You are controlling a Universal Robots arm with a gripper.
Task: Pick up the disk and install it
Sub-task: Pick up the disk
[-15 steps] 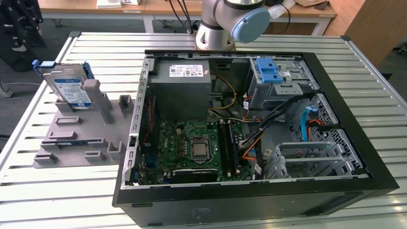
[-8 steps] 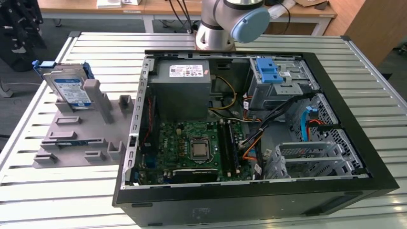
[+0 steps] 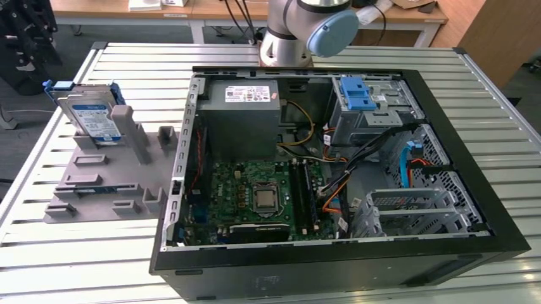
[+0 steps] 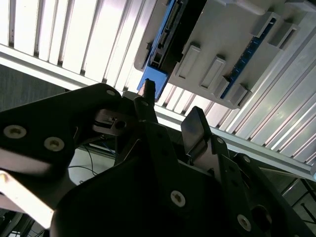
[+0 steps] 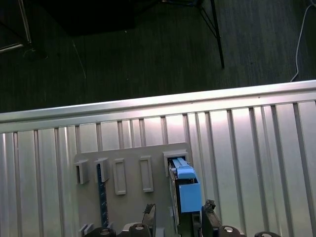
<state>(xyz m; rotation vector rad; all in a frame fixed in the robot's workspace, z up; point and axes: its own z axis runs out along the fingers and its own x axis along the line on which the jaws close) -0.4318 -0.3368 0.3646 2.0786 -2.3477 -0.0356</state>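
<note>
Approach stage of the pick: tool spread and empty, with the disk standing upright in a grey holder ahead of its fingertips, not yet touched. A grasp would likely call for fingers straddling the disk's thin sides. The first wrist view gives that alignment edge-on; the exterior view adds the open computer case.

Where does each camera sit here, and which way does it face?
Exterior view: off the arm, high, looking down on the table, the open computer case and the disk standing in its grey holder; the arm shows in part.
First wrist view: on the arm, looking down onto the disk and holder; the fingers show.
Second wrist view: on the arm, looking past the open gripper at the holder.
Shared: all show the disk and holder.
</note>
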